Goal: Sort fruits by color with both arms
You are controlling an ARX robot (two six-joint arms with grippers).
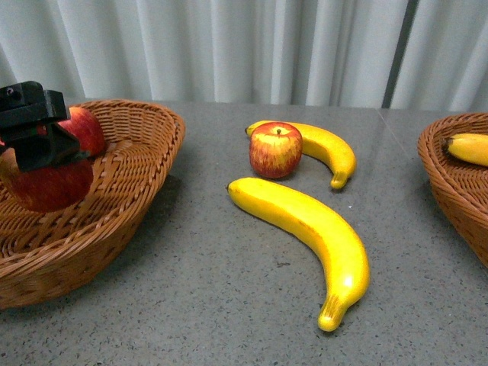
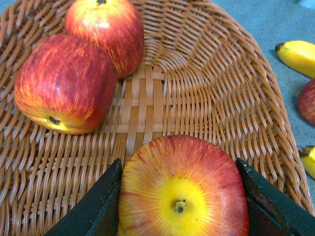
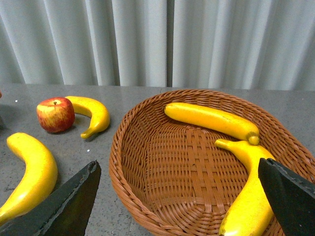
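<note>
**Left to right.** Left end effector (image 1: 44, 152) closed on a red apple (image 1: 53, 187), held over the left basket (image 1: 145, 175), where two apples (image 2: 66, 83) already lie. On the table (image 1: 191, 290) right of that basket are a lone apple (image 1: 275, 149), a short banana (image 1: 320, 149) and a long banana (image 1: 313, 229). Farthest from it, the right end effector (image 3: 177, 172) is spread open in front of the right basket (image 3: 147, 196). Risk: released from height, the held apple may strike its neighbours and roll out.
</note>
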